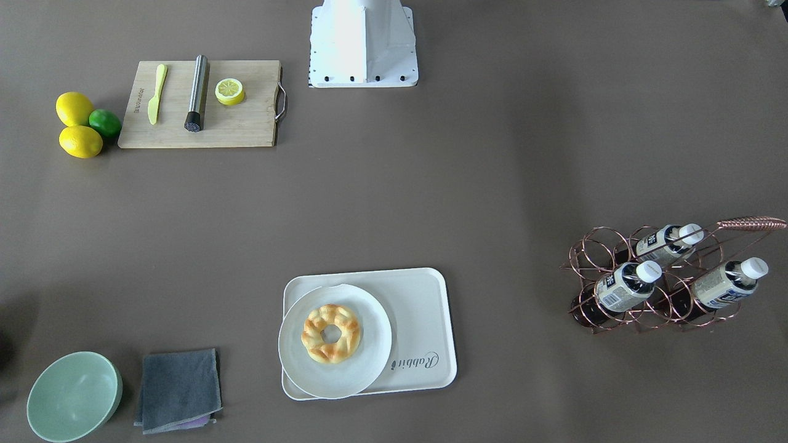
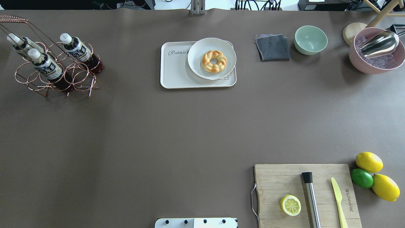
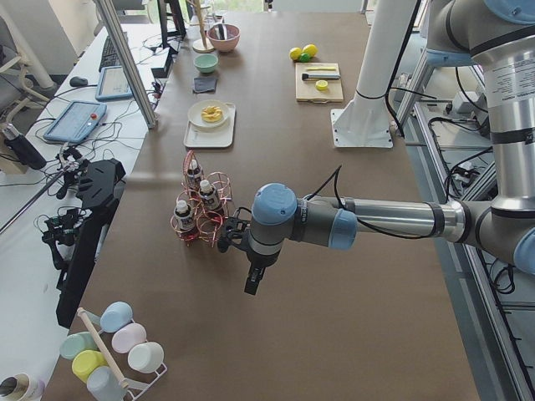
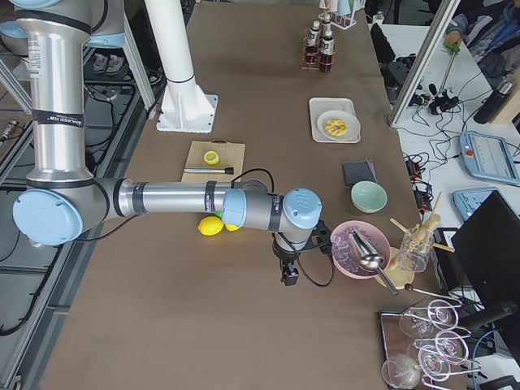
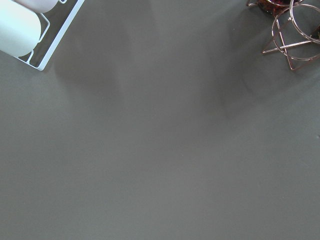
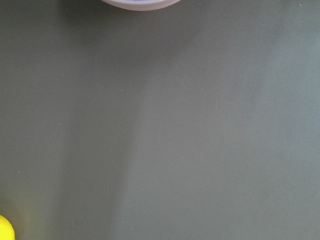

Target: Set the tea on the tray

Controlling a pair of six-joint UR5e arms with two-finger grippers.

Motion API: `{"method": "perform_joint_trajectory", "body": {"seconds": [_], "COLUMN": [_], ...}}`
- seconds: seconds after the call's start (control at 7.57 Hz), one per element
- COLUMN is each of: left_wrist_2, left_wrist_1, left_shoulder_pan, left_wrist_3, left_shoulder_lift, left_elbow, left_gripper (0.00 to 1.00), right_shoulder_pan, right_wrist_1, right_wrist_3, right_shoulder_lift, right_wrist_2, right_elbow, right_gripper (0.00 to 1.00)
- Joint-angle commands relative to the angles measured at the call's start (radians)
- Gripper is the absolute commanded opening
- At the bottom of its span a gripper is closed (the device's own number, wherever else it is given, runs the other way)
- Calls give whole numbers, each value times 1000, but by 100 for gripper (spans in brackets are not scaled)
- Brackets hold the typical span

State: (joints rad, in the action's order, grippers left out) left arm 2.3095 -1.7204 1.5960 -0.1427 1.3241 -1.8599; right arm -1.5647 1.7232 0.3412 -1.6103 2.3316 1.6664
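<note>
Three tea bottles [image 2: 47, 66] racked, far from the tray [image 2: 177, 74].
Left gripper [image 3: 250, 286], right gripper [image 4: 289, 276]: apart or together, I cannot tell.

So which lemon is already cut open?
The lemon half on the cutting board, cut face up. The two whole lemons sit off the board beside the lime.

- Overhead and front views: even, soft light, sharp; brown table [image 2: 190, 133] looks matte.
- Shadows faint and short: beside lemons [image 1: 80, 141], under wire rack [image 2: 31, 76].
- White plate [image 2: 197, 52] and tray [image 2: 172, 74] nearly blown out; steel scoop [image 2: 379, 42] shows bright highlights.
- Front view darkens at lower left edge.
- Wrist views dim, flat, low contrast; broad blurry shadows on table; bowl rim [image 6: 140, 4] soft.
- Side views bright, daylit; far things small, low detail.
</note>
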Motion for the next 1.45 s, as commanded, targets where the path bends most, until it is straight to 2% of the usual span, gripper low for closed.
{"method": "perform_joint_trajectory", "body": {"seconds": [0.0,0.66,1.32], "left_wrist_2": [-1,-1,2], "left_wrist_1": [-13,-73,-73], "left_shoulder_pan": [-5,-7,-7], "left_wrist_3": [0,6,0], "left_shoulder_lift": [6,-17,-20], "left_elbow": [-2,8,11], "left_gripper": [97,98,97], "right_shoulder_pan": [-2,-2,-2], "right_wrist_1": [-14,-14,-45], "right_wrist_3": [-2,-4,2], "right_shoulder_lift": [-16,-28,-31], "right_wrist_2": [0,26,23], "right_elbow": [16,29,22], "right_gripper": [100,100,100]}}
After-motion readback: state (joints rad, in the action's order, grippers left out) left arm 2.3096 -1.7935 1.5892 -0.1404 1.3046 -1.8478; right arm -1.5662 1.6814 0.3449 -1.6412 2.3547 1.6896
